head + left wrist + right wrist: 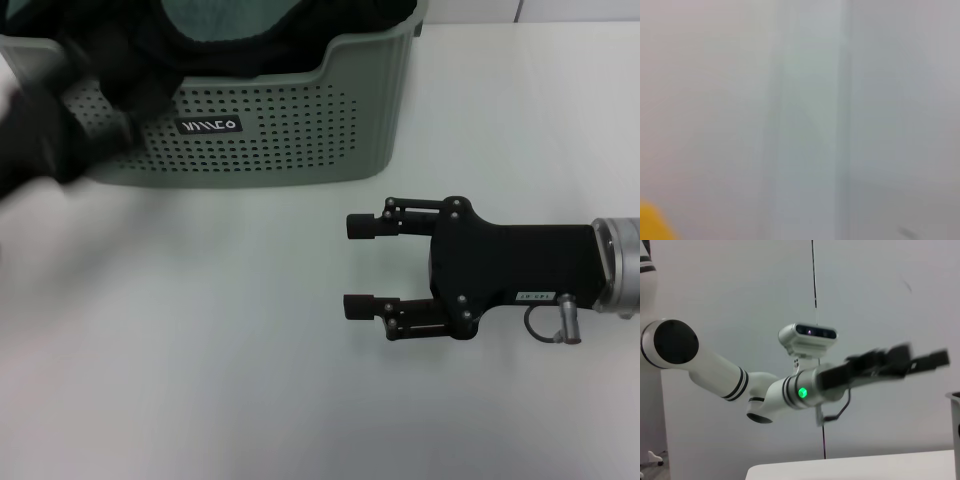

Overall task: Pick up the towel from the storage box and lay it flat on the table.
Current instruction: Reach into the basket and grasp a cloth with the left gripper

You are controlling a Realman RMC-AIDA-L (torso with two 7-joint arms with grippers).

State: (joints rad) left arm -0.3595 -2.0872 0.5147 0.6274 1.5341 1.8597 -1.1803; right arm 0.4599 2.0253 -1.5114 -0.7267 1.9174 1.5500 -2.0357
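A white table (250, 350) is filling the head view, with the box (300, 120) sitting at its far edge. The towel (215, 18) is lying inside the box, partly under a black cloth (130, 60). The right gripper (358, 265) is hovering over the table near the box, fingers spread and holding nothing. The left gripper (900, 360) is hanging in the air, blurred; it is open.

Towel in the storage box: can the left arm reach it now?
Probably yes: the left gripper hovers by the left front corner of the open-topped storage box; a black cloth partly covers the towel.
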